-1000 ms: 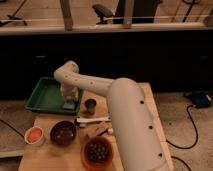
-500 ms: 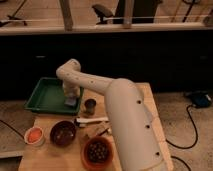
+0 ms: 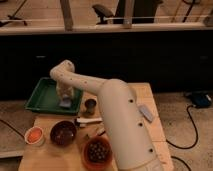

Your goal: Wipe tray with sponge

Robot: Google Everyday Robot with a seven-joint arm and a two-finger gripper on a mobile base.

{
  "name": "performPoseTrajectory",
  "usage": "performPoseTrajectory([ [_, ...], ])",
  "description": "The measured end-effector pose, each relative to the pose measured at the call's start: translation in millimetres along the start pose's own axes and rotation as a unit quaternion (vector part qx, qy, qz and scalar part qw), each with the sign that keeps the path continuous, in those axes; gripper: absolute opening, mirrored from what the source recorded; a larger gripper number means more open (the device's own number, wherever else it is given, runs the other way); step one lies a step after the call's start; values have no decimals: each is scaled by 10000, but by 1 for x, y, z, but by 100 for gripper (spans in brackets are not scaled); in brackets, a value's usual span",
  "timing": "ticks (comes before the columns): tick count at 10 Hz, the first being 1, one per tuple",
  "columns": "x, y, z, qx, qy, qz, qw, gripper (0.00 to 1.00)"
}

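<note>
Jaws: clenched, but can't tell whether on the sponge, as the gripper (image 3: pixel 65 98) points down w/ its tip right at the sponge (image 3: pixel 66 104) and hides the contact. Gripper sits inside the tray (image 3: pixel 44 98), toward its right-front part, reached from the big white arm (image 3: pixel 120 125) that bends over from the front-right of the view. Sponge is a small pale bluish block on the tray floor, directly under the gripper tip, near the tray's right rim. Tray is green, shallow, at the back-left corner of the wooden table (image 3: pixel 150 93). Just right of the tray, outside it: small dark cup (image 3: pixel 90 104), upright. Front of that, a pale stick-like utensil (image 3: pixel 88 120) lies flat, partly behind the arm. Front-left: brown bowl (image 3: pixel 63 132), and left of it a small white bowl w/ orange contents (image 3: pixel 34 135). Front-center: another brown bowl (image 3: pixel 98 150) w/ dark contents, touching the arm's outline. Right side of table: flat grey slab (image 3: pixel 146 112). Dark cable (image 3: pixel 192 125) runs on the floor at right.
</note>
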Motion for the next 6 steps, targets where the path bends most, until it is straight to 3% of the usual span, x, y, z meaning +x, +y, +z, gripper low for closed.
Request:
performPoseTrajectory([
  [3,-17,12,-2,-6,-88,1,10000,0],
  [6,-12,43,-6,-79,-40,332,9994,0],
])
